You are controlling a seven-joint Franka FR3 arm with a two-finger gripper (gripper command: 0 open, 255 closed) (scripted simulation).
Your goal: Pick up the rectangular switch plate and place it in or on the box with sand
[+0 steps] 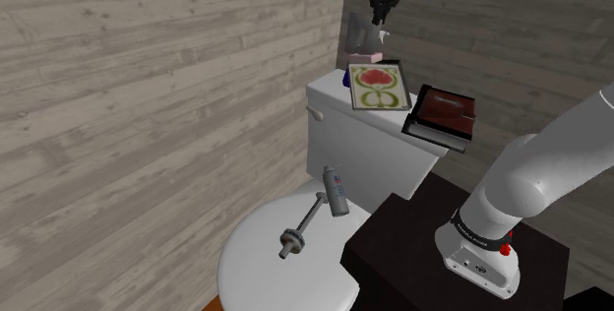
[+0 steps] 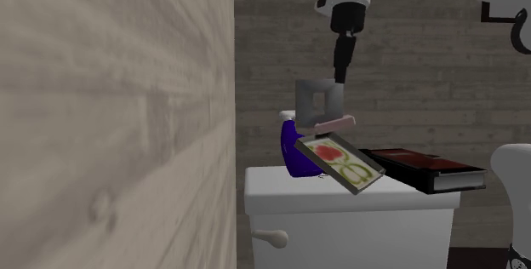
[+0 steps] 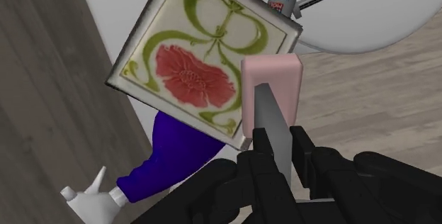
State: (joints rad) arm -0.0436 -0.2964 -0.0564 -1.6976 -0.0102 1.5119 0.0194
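readable text: none | spray can [image 1: 336, 190] label: marks too small to read

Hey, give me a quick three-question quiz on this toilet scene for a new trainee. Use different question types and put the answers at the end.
1. True or false: the gripper is shut on the grey switch plate, holding it in the air above the toilet tank.
2. Multiple choice: what lies on the toilet lid beside the spray can? A) a metal tool B) a toothbrush C) a folded towel
3. Fill in: the bottle next to the flower-patterned box is coloured ____.
Key: 1 true; 2 A; 3 purple.
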